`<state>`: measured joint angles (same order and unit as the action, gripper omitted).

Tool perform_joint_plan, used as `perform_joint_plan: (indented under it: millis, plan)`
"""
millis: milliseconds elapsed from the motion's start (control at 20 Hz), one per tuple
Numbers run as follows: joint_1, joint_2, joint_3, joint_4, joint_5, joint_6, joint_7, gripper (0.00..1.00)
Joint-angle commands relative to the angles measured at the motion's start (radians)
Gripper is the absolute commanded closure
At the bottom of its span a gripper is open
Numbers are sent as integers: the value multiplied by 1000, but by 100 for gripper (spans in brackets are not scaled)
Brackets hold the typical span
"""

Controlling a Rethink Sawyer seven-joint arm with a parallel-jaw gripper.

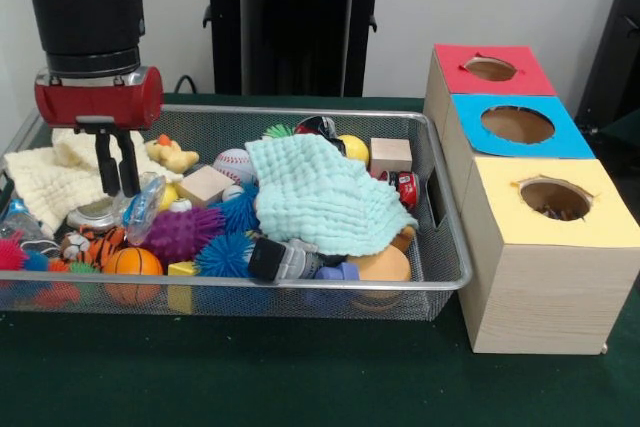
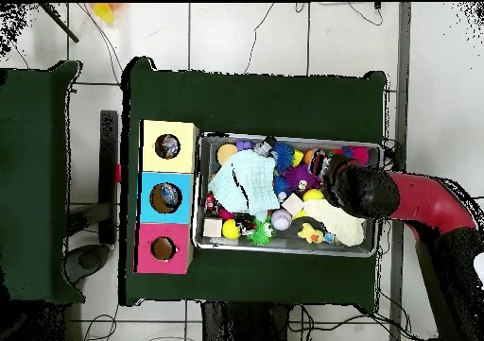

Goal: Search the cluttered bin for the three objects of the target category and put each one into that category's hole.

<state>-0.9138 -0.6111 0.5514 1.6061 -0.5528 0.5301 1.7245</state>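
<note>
Gripper (image 1: 116, 190) is low over the left end of the bin (image 1: 330, 288) in the front view. Its two dark fingers (image 1: 103, 162) are close together with a thin gap between them, and I see a packet hanging from them, so I call it narrowly spread and holding. Overhead is no help here, since the arm's head covers the tips.

From the tips hangs the light-blue and white packet (image 1: 146, 204), above a silvery can-like thing (image 1: 95, 215) and the purple spiky ball (image 1: 180, 235). That's the one target I can pick out. I can't find the two white dotted wrappers; my guess is they're buried, maybe under the mint cloth (image 1: 315, 197) spread across the middle.

Here's what worries me:
- The cream cloth (image 1: 45, 182) sits right behind the fingers. On the way up, the packet could snag its fold.
- The packet looks thin and slick. A pinch on one corner could let it slide out on the lift, or drag the can along.
- The yellow duck (image 1: 170, 155) and the wooden block (image 1: 205, 185) crowd the same spot, so a sideways nudge could catch the packet on them.
- The carry runs the whole length of the bin to the three boxes (image 1: 540, 247), and a floppy wrapper could catch the rim or drape over a hole's edge rather than dropping in.
- I can't tell from here which hole is the right one
</note>
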Motion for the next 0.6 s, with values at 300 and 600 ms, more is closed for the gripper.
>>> perform_joint_plan:
  millis: [300,600]
  plan:
    - [33,-145,5,188,119,114,42,100]
    - [68,-225,-5,213,194,174,52,100]
